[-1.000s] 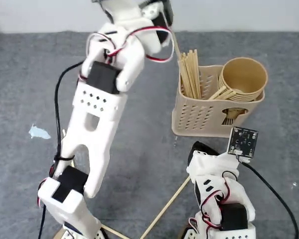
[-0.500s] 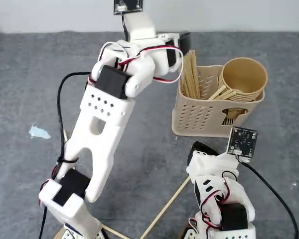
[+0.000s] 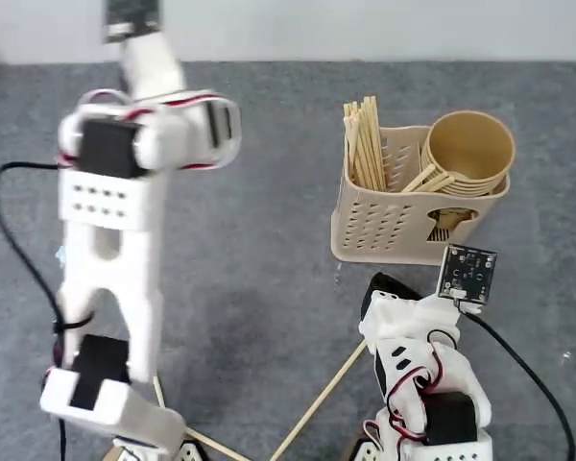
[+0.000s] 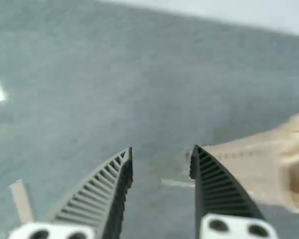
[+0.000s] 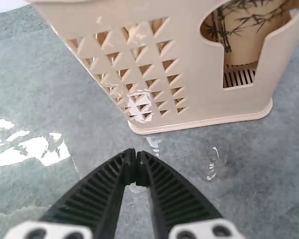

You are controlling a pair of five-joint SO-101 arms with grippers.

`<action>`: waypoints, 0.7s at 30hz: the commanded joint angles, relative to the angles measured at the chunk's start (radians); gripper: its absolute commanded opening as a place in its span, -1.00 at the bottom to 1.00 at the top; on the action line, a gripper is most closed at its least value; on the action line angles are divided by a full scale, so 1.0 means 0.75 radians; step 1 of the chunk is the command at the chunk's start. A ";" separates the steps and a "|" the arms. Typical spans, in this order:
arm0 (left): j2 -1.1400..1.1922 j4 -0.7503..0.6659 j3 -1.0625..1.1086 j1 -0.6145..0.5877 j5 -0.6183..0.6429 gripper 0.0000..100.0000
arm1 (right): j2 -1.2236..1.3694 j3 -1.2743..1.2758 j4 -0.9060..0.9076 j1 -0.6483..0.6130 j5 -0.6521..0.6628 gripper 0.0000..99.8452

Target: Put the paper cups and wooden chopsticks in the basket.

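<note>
loose chopsticks on table, one with long axis diagonal, far end near right gripper | right: likely nearer, jaws closed together, holding nothing (nose toward basket) | left gripper: jaws parted, holding nothing | cups in basket

Stacked paper cups and upright chopsticks stand in the beige basket.

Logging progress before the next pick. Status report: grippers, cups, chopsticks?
Left gripper open, empty. Right gripper shut, empty, facing basket. Paper cups and chopstick bundle in basket. Loose chopsticks on table, outside basket.
</note>
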 commanded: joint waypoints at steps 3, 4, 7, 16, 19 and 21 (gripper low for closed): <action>-0.070 0.049 0.073 -0.272 -0.151 -0.63 | 0.003 -0.029 -0.021 -0.009 -0.010 -0.97; -0.070 0.049 0.136 -0.307 -0.184 -0.63 | 0.003 -0.029 -0.021 -0.009 -0.010 -0.97; -0.070 0.047 0.341 -0.381 -0.268 -0.63 | 0.003 -0.029 -0.021 -0.009 -0.010 -0.97; -0.070 -0.272 0.877 -0.530 -0.313 -0.63 | 0.003 -0.027 -0.021 -0.009 -0.010 -0.97; -0.070 -0.399 1.055 -0.534 -0.352 -0.63 | 0.003 -0.027 -0.021 -0.009 -0.010 -0.97; -0.070 -0.483 1.159 -0.534 -0.352 -0.63 | 0.003 -0.027 -0.021 -0.009 -0.010 -0.97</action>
